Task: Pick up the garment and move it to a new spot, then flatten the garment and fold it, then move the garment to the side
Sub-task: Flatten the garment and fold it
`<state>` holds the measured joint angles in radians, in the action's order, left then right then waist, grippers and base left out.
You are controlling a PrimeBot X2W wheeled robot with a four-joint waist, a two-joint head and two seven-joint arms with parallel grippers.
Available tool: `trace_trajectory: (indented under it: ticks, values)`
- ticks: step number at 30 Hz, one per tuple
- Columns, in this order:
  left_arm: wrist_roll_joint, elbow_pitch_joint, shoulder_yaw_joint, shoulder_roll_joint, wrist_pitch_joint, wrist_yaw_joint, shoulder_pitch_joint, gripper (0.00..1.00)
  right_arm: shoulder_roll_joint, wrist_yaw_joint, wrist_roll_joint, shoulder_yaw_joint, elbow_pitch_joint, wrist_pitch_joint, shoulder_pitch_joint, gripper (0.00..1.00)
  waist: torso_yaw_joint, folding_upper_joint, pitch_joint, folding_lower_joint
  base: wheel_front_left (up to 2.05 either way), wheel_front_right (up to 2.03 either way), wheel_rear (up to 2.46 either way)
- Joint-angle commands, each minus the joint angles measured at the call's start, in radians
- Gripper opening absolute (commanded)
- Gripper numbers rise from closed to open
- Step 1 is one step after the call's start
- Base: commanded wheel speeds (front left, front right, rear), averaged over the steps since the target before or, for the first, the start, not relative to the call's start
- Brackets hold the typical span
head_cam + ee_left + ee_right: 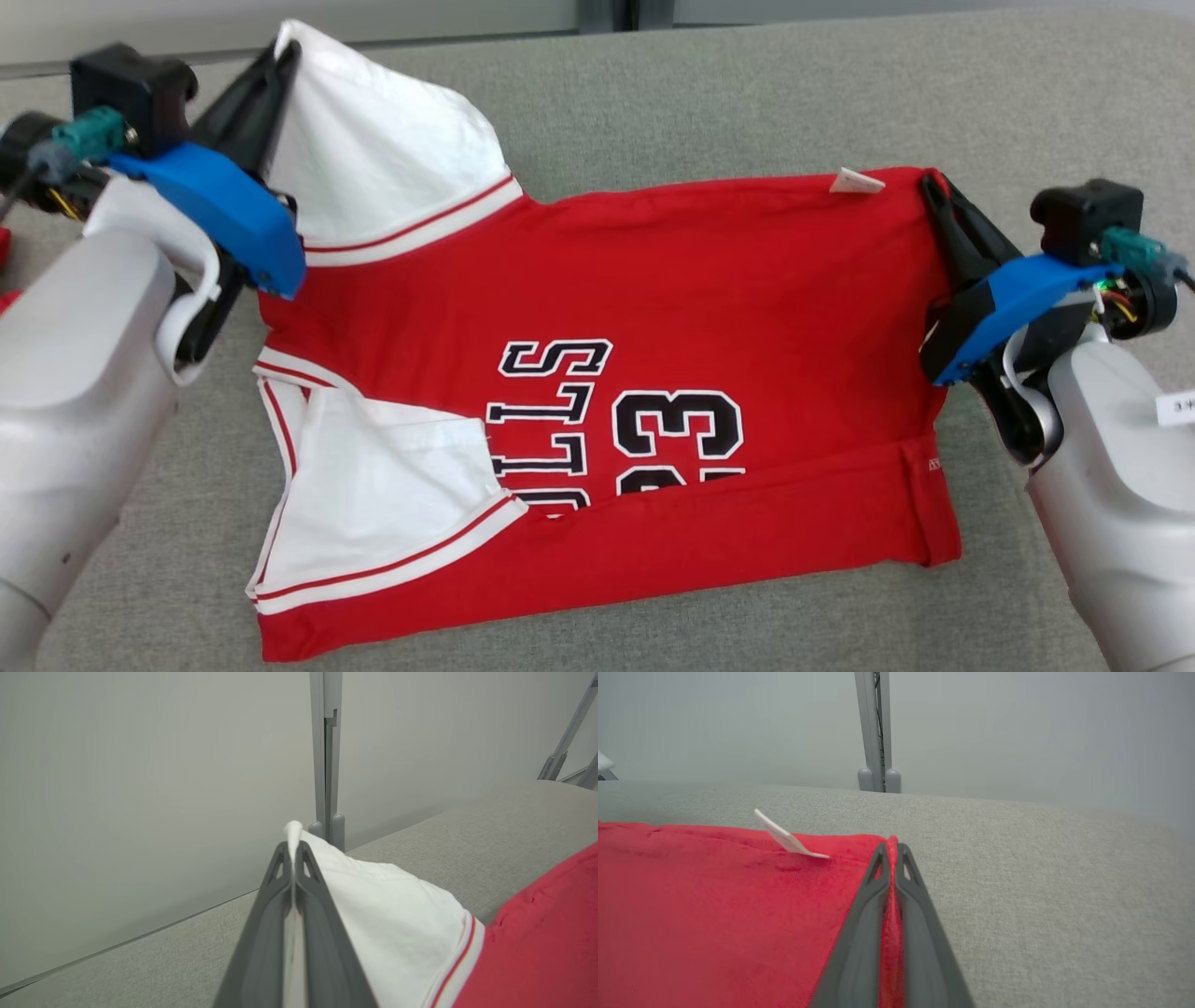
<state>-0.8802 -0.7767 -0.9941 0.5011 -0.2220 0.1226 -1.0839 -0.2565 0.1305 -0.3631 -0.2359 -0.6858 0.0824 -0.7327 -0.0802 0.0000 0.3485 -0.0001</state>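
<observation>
Jersey centre frame on grey surface, near hem folded up over print. Left gripper upper left, clamped on tip of raised white sleeve. Right gripper at right, clamped on red far corner beside tag. Bare surface beyond far edge, along frame top.

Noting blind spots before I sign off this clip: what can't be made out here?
Head view: lettering on the jersey, partly covered by its folded-over near edge.
Head view: forearm label, cut by the right edge, too small.
Right wrist view: white tag, print too small.
</observation>
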Motion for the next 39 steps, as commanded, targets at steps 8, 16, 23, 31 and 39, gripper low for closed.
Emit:
trace_trajectory:
  ticks: [8, 16, 23, 31, 39]
  values:
    - [0.004, 0.225, 0.034, 0.075, -0.04, -0.1, 0.223, 0.0, 0.019, 0.001, 0.029, 0.044, 0.07, 0.102, 0.148, 0.0, 0.003, 0.0, -0.074, 0.0001, 0.0, 0.0, 0.0]
    - [0.0, 0.512, 0.107, 0.151, -0.044, -0.258, 0.512, 0.0, 0.047, 0.001, 0.072, 0.094, 0.1, 0.154, 0.287, 0.0, 0.032, 0.0, -0.113, 0.0001, 0.0, 0.0, 0.0]
    - [0.011, 0.63, 0.144, 0.161, -0.044, -0.312, 0.66, 0.0, 0.067, 0.001, 0.115, 0.142, 0.115, 0.178, 0.362, 0.0, 0.057, 0.0, -0.131, 0.0001, 0.0, 0.0, 0.0]
    - [0.028, 0.666, 0.184, 0.13, -0.044, -0.334, 0.775, 0.97, 0.099, 0.001, 0.122, 0.192, 0.134, 0.184, 0.426, 1.0, 0.071, 0.0, -0.147, 0.0001, 0.0, 0.0, 0.0]
    - [0.111, 0.705, 0.336, 0.064, -0.044, -0.346, 0.861, 1.0, 0.106, 0.001, 0.123, 0.223, 0.234, 0.184, 0.483, 1.0, 0.066, 0.0, -0.163, 0.0001, 0.0, 0.0, 0.0]
